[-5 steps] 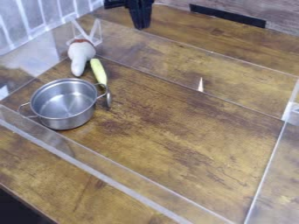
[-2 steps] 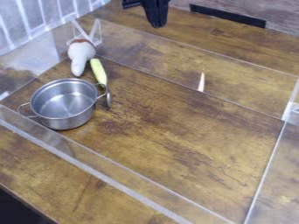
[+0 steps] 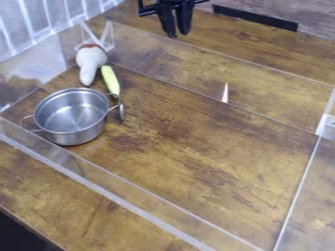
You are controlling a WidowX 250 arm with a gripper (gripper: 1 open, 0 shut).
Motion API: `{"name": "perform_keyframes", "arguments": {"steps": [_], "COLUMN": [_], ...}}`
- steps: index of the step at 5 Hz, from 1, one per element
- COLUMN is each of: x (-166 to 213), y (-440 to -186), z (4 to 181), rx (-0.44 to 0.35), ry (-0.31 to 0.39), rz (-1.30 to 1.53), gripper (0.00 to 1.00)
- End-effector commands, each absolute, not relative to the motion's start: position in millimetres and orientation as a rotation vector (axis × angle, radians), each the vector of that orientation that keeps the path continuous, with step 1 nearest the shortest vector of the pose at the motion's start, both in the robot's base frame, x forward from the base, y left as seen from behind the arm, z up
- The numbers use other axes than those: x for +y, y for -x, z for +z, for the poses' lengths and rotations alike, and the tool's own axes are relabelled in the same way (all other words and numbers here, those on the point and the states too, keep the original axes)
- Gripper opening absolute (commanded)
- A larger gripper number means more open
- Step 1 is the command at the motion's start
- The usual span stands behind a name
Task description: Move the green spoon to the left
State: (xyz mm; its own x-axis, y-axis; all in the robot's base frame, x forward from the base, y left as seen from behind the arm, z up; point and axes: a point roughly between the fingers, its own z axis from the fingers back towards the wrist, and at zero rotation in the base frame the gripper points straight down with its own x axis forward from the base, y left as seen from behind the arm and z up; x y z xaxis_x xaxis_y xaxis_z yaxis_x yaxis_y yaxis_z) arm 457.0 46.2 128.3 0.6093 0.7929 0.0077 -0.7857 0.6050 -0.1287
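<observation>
The green spoon (image 3: 110, 79) lies flat on the wooden table at the left. Its yellow-green handle points up toward a whitish figure, and its greyish end rests beside the steel pot (image 3: 72, 113). My black gripper (image 3: 175, 29) hangs at the top edge of the view, far up and to the right of the spoon. Its fingers look a little apart, with nothing between them. It touches nothing.
A whitish toy figure (image 3: 88, 61) stands just above the spoon's handle. Clear plastic walls (image 3: 210, 59) box in the work area. A small white glint (image 3: 224, 94) sits mid-table. Bare wood stretches across the middle and right.
The gripper has shifted a little to the right along the top edge, and its fingers have parted slightly. Spoon, pot and figure have not moved.
</observation>
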Motion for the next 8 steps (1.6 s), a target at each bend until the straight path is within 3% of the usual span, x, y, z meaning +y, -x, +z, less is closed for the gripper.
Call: {"name": "perform_keyframes", "arguments": {"steps": [1, 2, 3, 4, 8], "x": [49, 51, 55, 60, 33], "y": [-459, -457, -455, -456, -461], "z": [160.5, 161.9, 156.6, 146.7, 153.8], "rx": [-0.153, -0.160, -0.158, -0.156, -0.146], "ry": [0.135, 0.144, 0.145, 0.138, 0.176], "rz": [0.936, 0.927, 0.916, 0.942, 0.931], "gripper": [1.00, 0.00, 1.00, 0.00, 0.00]}}
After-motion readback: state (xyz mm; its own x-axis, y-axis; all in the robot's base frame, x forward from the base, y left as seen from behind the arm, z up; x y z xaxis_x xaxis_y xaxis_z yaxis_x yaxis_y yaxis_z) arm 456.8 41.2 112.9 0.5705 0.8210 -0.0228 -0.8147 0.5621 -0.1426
